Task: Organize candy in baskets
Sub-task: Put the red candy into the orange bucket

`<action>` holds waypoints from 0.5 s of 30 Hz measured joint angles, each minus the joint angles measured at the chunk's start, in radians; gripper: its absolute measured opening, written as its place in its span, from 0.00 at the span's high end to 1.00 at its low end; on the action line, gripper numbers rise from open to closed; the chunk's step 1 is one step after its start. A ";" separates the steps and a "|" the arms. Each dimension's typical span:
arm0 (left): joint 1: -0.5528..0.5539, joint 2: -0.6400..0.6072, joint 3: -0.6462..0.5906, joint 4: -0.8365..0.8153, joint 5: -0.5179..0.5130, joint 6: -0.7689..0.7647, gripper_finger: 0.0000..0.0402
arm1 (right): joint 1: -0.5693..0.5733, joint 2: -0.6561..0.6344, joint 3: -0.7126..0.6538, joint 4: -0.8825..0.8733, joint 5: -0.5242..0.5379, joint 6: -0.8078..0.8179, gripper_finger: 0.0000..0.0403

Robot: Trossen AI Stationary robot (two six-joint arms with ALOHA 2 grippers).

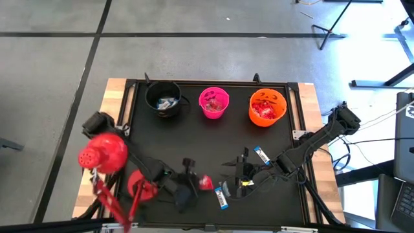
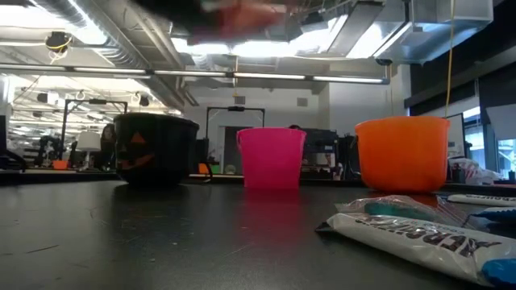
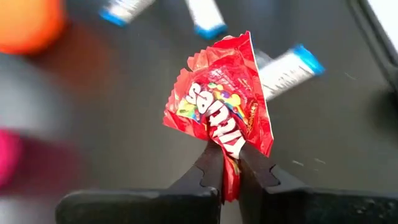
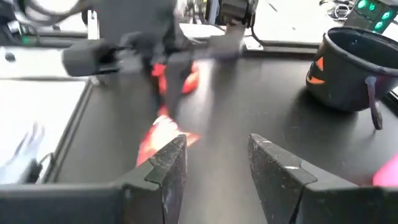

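Candy in black [image 1: 164,99], pink [image 1: 214,103], orange baskets [image 1: 266,107], left hand [image 3: 227,163] clamping red sweet [image 3: 221,102], right hand [image 4: 214,157] apart.

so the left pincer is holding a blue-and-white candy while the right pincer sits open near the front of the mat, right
Not quite. The left pincer is shut on a red candy, not a blue-and-white one; the left wrist view shows the red wrapper clamped between its fingers. The rest holds: the right pincer is open near the front of the mat.
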 joint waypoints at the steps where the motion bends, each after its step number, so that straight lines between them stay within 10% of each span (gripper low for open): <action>1: -0.006 -0.027 0.000 -0.022 -0.063 0.000 0.97 | 0.000 0.005 0.000 0.019 0.003 0.004 0.59; 8: -0.012 -0.107 0.001 -0.079 -0.372 0.000 0.99 | -0.052 0.067 0.000 0.137 -0.047 0.036 0.59; 15: -0.014 -0.108 0.001 -0.080 -0.358 -0.001 0.99 | -0.126 0.096 0.000 0.143 -0.080 0.098 0.59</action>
